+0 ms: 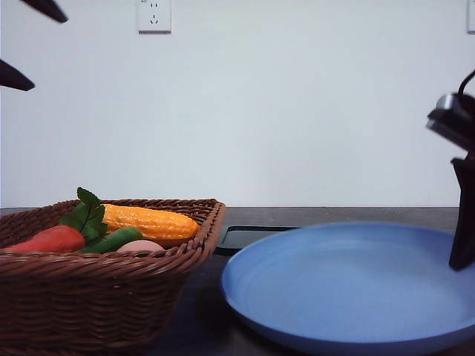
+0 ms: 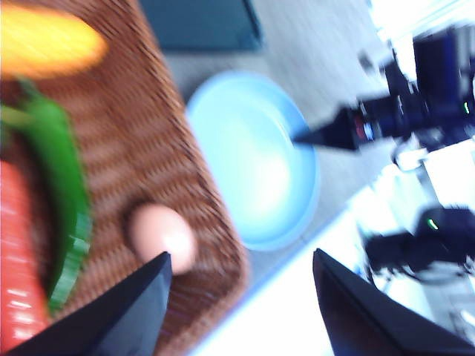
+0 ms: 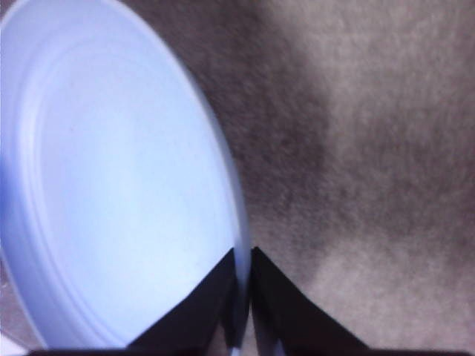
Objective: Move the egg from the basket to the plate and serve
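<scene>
The pinkish-brown egg (image 1: 139, 245) (image 2: 162, 237) lies in the brown wicker basket (image 1: 89, 297) (image 2: 148, 133) near its front right corner, beside a green pepper. The light blue plate (image 1: 349, 285) (image 2: 252, 159) (image 3: 111, 185) sits to the right of the basket. My right gripper (image 1: 462, 248) (image 2: 319, 137) (image 3: 242, 278) is shut on the plate's right rim. My left gripper (image 1: 30, 43) (image 2: 241, 271) hangs open high above the basket, with the egg just off one fingertip in the left wrist view and nothing between the fingers.
An orange-red carrot (image 1: 48, 239), a yellow corn cob (image 1: 148, 221) and a green pepper (image 2: 63, 193) share the basket. A flat black tray (image 1: 249, 237) (image 2: 200, 22) lies behind the plate. Dark table (image 3: 356, 148) extends to the plate's right.
</scene>
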### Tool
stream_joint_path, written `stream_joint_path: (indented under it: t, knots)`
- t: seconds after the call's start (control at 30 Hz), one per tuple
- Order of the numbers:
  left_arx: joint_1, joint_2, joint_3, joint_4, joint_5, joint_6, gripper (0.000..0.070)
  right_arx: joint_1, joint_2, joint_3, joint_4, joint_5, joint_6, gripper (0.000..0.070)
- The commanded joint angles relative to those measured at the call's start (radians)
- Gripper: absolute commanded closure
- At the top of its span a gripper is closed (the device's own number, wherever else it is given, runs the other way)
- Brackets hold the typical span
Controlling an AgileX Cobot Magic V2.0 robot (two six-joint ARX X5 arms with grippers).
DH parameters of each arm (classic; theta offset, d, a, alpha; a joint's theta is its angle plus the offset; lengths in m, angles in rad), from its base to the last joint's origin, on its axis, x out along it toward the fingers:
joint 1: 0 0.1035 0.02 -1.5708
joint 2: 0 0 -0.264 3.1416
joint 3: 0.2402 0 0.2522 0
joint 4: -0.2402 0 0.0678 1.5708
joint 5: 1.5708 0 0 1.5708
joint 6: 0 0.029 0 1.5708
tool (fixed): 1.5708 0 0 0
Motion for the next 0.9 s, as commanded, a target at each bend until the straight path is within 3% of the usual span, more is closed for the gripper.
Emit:
stream_joint_path:
  t: [0.0,0.47,0.63,0.87]
  knots:
    - [-0.042,0.018,0.015,0.012,-0.035,-0.072,0.0304,0.003,-0.014,0.001,0.002,0.001,-0.017,0.07]
    - [-0.42,0.258,0.032,0.076,-0.443,-0.192,0.0305,0.003,-0.079,0.002,-0.003,0.007,-0.013,0.07]
    - [-0.471,0.387,0.07,0.082,-0.534,-0.192,0.0305,0.003,-0.082,0.002,-0.003,0.006,-0.013,0.07]
    - [-0.483,0.527,0.111,0.105,-0.562,-0.2,0.0307,0.003,-0.082,0.002,-0.009,-0.002,-0.014,0.07]
